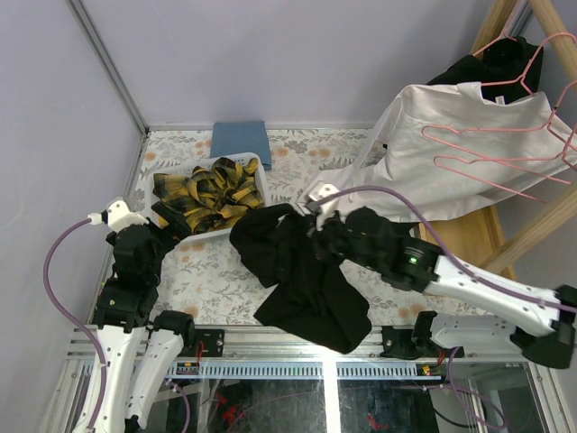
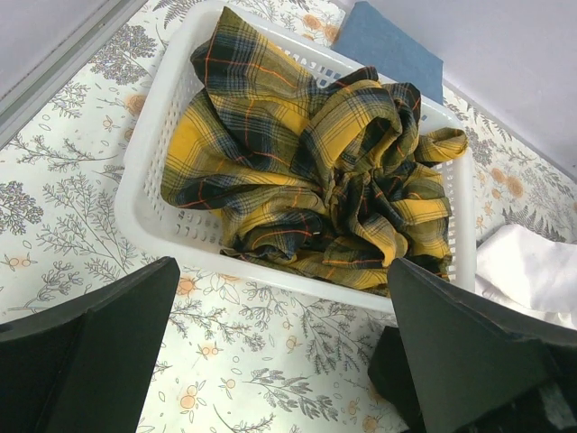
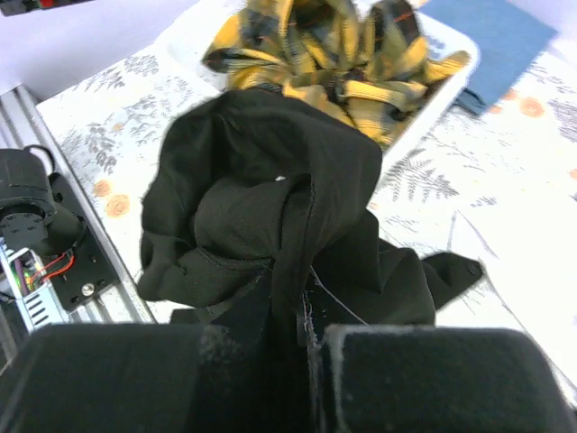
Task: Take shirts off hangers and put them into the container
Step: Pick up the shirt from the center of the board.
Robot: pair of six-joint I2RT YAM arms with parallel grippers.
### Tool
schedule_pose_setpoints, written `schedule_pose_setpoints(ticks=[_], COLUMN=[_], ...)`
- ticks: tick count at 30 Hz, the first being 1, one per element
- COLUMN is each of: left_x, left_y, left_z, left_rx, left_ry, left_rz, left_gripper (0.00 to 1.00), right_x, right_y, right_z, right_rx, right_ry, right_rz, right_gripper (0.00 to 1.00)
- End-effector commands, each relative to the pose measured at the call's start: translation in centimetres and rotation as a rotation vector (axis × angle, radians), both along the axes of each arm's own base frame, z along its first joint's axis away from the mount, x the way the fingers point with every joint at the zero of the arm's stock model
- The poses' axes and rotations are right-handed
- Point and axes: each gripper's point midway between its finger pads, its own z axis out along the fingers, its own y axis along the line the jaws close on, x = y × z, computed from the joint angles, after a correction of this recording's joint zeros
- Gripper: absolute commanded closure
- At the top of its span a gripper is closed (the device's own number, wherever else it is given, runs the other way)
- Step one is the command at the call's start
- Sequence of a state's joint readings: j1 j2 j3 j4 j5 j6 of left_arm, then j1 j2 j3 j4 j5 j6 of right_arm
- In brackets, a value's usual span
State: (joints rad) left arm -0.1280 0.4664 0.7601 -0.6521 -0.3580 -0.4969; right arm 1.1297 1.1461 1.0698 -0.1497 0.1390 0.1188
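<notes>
Black shirt (image 3: 261,216): lies bunched on the counter (image 1: 212,275), just right of the container (image 2: 144,216) and on its near side. One edge touches the container's near right corner. The part farthest from the container drapes over the counter's near edge.

Right fingers (image 3: 406,379): closed down fully on a raised fold of the black shirt. The pinched ridge of fabric runs up from between them, and the rest of the garment is heaped beyond, toward the container. There is a small white fleck on the cloth near the fold, too small to read.

Left fingers (image 2: 99,352): spread wide, holding nothing and touching nothing. They hang above the counter on the container's near left side.

Container: holds the yellow-and-black plaid shirt (image 2: 306,171), crumpled, filling most of it, with one knotted end over the right rim.

Blue cloth (image 1: 241,142): folded flat on the counter just beyond the container's far side.

White shirt (image 1: 460,144): well right of the container, on a pink hanger (image 1: 487,130) against the wooden rack (image 1: 532,230). Its lower hem reaches the counter. More pink hangers overlap it. Another black garment (image 1: 469,68) hangs behind it, farther from the container.

I can make out no legible writing on any garment or on the container.
</notes>
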Motion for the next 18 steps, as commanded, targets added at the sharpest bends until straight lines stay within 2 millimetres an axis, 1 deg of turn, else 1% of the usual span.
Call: schedule_pose_setpoints(ticks=[1, 3, 5, 6, 7, 8, 10, 12, 13, 14, 15, 16, 18], left_x=[0.1, 0.1, 0.2, 0.3, 0.3, 0.4, 0.4, 0.5, 0.5, 0.5, 0.5, 0.5, 0.5], left_y=[0.1, 0.0, -0.1, -0.2, -0.2, -0.3, -0.4, -0.4, -0.4, -0.4, -0.4, -0.5, -0.5], left_z=[-0.3, -0.4, -0.4, -0.5, -0.6, -0.6, -0.7, -0.8, -0.8, -0.8, -0.8, -0.8, -0.9], left_rx=[-0.002, -0.003, -0.003, -0.004, -0.003, -0.003, -0.004, -0.003, -0.003, -0.003, -0.002, -0.003, -0.002], left_ry=[0.003, 0.006, 0.009, 0.011, 0.013, 0.017, 0.020, 0.023, 0.024, 0.023, 0.024, 0.024, 0.026], left_rz=[0.006, 0.001, -0.006, -0.009, -0.011, -0.014, -0.020, -0.021, -0.021, -0.021, -0.023, -0.026, -0.031], left_gripper=[0.00, 0.00, 0.00, 0.00, 0.00, 0.00, 0.00, 0.00, 0.00, 0.00, 0.00, 0.00, 0.00], right_x=[0.3, -1.1, -3.2, -4.4, -5.3, -6.0, -6.3, -5.6, -5.1, -4.9, -4.8, -4.8, -4.7], right_y=[-6.3, -8.2, -9.0, -9.0, -9.0, -9.1, -8.8, -8.3, -7.8, -7.4, -6.9, -6.3, -5.4], right_z=[-4.1, -6.6, -9.5, -11.1, -12.5, -14.2, -16.0, -16.8, -16.9, -16.8, -16.9, -16.8, -17.0], right_rx=[-0.118, -0.141, -0.158, -0.173, -0.195, -0.229, -0.275, -0.316, -0.333, -0.353, -0.369, -0.376, -0.393], right_ry=[0.049, 0.143, 0.271, 0.334, 0.382, 0.429, 0.469, 0.469, 0.464, 0.465, 0.468, 0.466, 0.456], right_rz=[-0.213, -0.246, -0.231, -0.200, -0.180, -0.173, -0.164, -0.193, -0.201, -0.199, -0.188, -0.167, -0.123], right_gripper=[0.98, 0.98, 0.96, 0.91, 0.86, 0.80, 0.67, 0.49, 0.37, 0.28, 0.21, 0.16, 0.09])
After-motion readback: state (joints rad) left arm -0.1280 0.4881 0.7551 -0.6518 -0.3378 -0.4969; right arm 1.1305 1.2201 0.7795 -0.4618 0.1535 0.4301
